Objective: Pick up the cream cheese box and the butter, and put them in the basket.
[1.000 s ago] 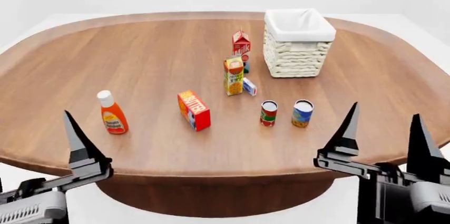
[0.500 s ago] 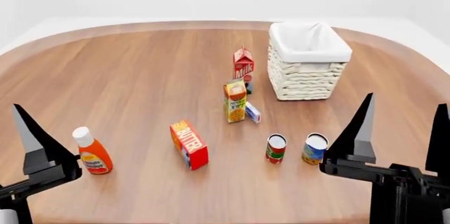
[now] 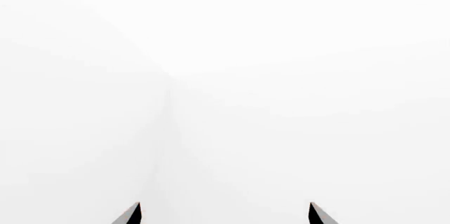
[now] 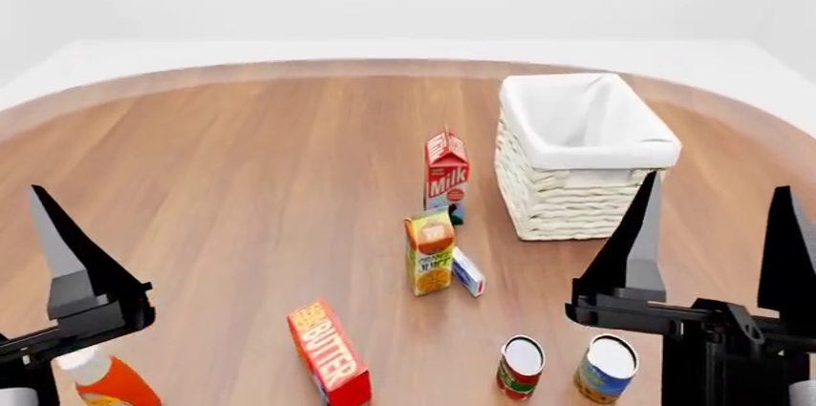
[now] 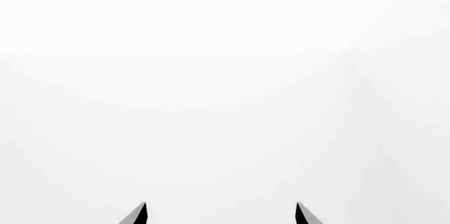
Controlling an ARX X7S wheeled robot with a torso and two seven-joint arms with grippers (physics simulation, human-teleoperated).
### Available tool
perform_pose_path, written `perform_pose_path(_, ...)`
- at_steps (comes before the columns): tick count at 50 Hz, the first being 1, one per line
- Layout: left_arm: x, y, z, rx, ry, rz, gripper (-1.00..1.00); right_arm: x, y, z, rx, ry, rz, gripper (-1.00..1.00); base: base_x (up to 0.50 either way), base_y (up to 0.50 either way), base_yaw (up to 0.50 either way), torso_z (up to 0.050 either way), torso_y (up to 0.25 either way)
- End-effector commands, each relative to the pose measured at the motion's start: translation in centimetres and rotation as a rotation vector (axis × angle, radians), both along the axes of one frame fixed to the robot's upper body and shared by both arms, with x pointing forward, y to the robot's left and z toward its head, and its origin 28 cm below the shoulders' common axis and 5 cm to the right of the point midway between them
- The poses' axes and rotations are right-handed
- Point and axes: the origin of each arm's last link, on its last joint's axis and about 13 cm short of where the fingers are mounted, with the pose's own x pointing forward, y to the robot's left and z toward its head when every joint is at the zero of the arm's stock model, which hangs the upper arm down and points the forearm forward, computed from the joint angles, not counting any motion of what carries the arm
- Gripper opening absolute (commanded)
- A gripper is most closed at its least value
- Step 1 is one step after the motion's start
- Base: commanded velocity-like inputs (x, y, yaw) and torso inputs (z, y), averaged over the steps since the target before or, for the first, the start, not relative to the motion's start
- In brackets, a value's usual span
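On the wooden table the basket stands toward the far right, upright, its white liner folded over the rim. The cream cheese box lies nearer the robot, just beside the right side of the upright juice carton and possibly touching it; the gap is too small to judge. Behind the carton stands the milk carton, near the basket's left wall but apart from it. The butter lies on the table at the near edge of the head view, left of the juice carton and well apart from the basket, its lettered face turned up and left. Two cans stand side by side at the near right, and a ketchup bottle shows at the near left corner. The right gripper hangs over the near right of the table with its fingers spread wide and nothing between them. Of the left gripper only one finger shows in the head view; its wrist view shows both tips set wide apart against blank white, holding nothing.
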Motion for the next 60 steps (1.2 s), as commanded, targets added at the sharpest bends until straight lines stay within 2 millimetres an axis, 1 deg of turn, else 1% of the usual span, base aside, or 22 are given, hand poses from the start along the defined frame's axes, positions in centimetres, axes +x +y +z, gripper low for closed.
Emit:
perform_pose_path(1, 0.0, -0.1, 0.0, 0.006, 0.000, -0.003, 1.00, -0.1, 0.2, 0.0, -0.006, 0.004, 0.011, 1.00, 0.50, 0.00, 0.00, 0.000, 0.000)
perform_pose_path(38, 0.0, -0.1, -0.1, 0.008, 0.003, -0.011, 1.00, -0.1, 0.6, -0.3, -0.026, 0.034, 0.031, 1.00, 0.50, 0.00, 0.00, 0.000, 0.001)
perform_pose_path(39, 0.0, -0.1, -0.1, 0.007, 0.003, -0.012, 1.00, -0.1, 0.6, -0.3, 0.015, 0.078, 0.063, 1.00, 0.50, 0.01, 0.00, 0.000, 0.000)
perform_pose_path(42, 0.0, -0.2, -0.1, 0.008, 0.006, -0.014, 1.00, -0.1, 0.5, -0.1, -0.030, 0.088, 0.036, 1.00, 0.50, 0.01, 0.00, 0.000, 0.000)
perform_pose_path(43, 0.0, -0.2, -0.2, 0.008, 0.006, -0.014, 1.00, 0.0, 0.5, -0.1, -0.045, 0.128, 0.032, 1.00, 0.19, 0.01, 0.00, 0.000, 0.000)
perform_pose_path(47, 0.0, -0.1, -0.2, 0.005, 0.007, -0.013, 1.00, 0.0, 0.3, 0.1, -0.049, 0.180, 0.038, 1.00, 0.02, 0.00, 0.00, 0.000, 0.000)
perform_pose_path(48, 0.0, -0.1, -0.2, 0.006, 0.008, -0.014, 1.00, 0.0, 0.3, 0.2, -0.056, 0.227, 0.034, 1.00, 0.00, 0.00, 0.00, 0.000, 0.000)
perform_pose_path(50, 0.0, -0.1, -0.1, 0.007, 0.006, -0.015, 1.00, -0.1, 0.2, 0.4, -0.048, 0.259, 0.063, 1.00, 0.00, 0.00, 0.00, 0.000, 0.000)
perform_pose_path(52, 0.0, -0.1, -0.1, 0.007, 0.006, -0.015, 1.00, -0.2, 0.0, 0.5, -0.062, 0.305, 0.048, 1.00, 0.00, 0.00, 0.00, 0.000, 0.000)
perform_pose_path(53, 0.0, -0.1, -0.1, 0.006, 0.007, -0.015, 1.00, -0.3, -0.1, 0.7, -0.068, 0.319, 0.052, 1.00, 0.00, 0.00, 0.00, 0.000, 0.000)
perform_pose_path(54, 0.0, -0.1, -0.2, 0.006, 0.008, -0.016, 1.00, -0.5, -0.2, 0.8, -0.079, 0.362, 0.021, 1.00, 0.00, 0.00, 0.00, 0.000, 0.000)
perform_pose_path(57, 0.0, -0.2, -0.1, 0.007, 0.008, -0.017, 1.00, -0.8, -0.3, 1.0, -0.068, 0.440, 0.044, 1.00, 0.00, 0.00, 0.00, 0.000, 0.000)
perform_pose_path(58, 0.0, -0.2, -0.1, 0.008, 0.007, -0.017, 1.00, -1.2, -0.3, 1.1, -0.064, 0.489, 0.056, 1.00, 0.00, 0.00, 0.00, 0.000, 0.000)
perform_pose_path(60, 0.0, -0.2, -0.1, 0.008, 0.007, -0.018, 1.00, -1.5, -0.3, 1.4, -0.072, 0.518, 0.057, 1.00, 0.00, 0.00, 0.00, 0.000, 0.000)
